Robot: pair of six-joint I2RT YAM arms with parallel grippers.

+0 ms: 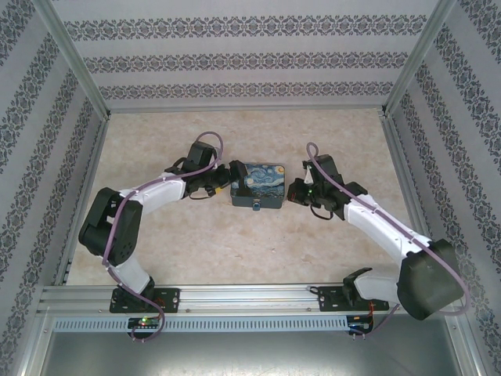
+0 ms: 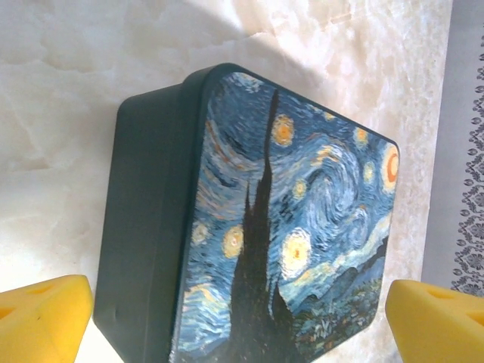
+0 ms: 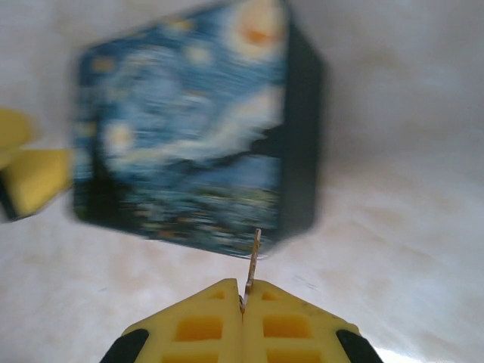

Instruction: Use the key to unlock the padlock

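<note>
The dark tin [image 1: 258,186] with the starry-night picture lies mid-table. A tiny blue padlock [image 1: 256,208] hangs at its front edge. My left gripper [image 1: 225,185] is at the tin's left end. In the left wrist view it [image 2: 242,333] is wide open, with its yellow fingers [image 2: 41,318] either side of the tin [image 2: 257,219]. My right gripper [image 1: 296,190] is just right of the tin. In the right wrist view it [image 3: 243,293] is shut on the thin brownish key [image 3: 253,257], whose tip points at the blurred tin [image 3: 189,128]'s lower edge.
Patterned walls and aluminium frame posts [image 1: 78,70] enclose the marble-look table [image 1: 250,251] on three sides. The left gripper's yellow fingers [image 3: 30,181] show beyond the tin in the right wrist view. Bare tabletop lies in front of and behind the tin.
</note>
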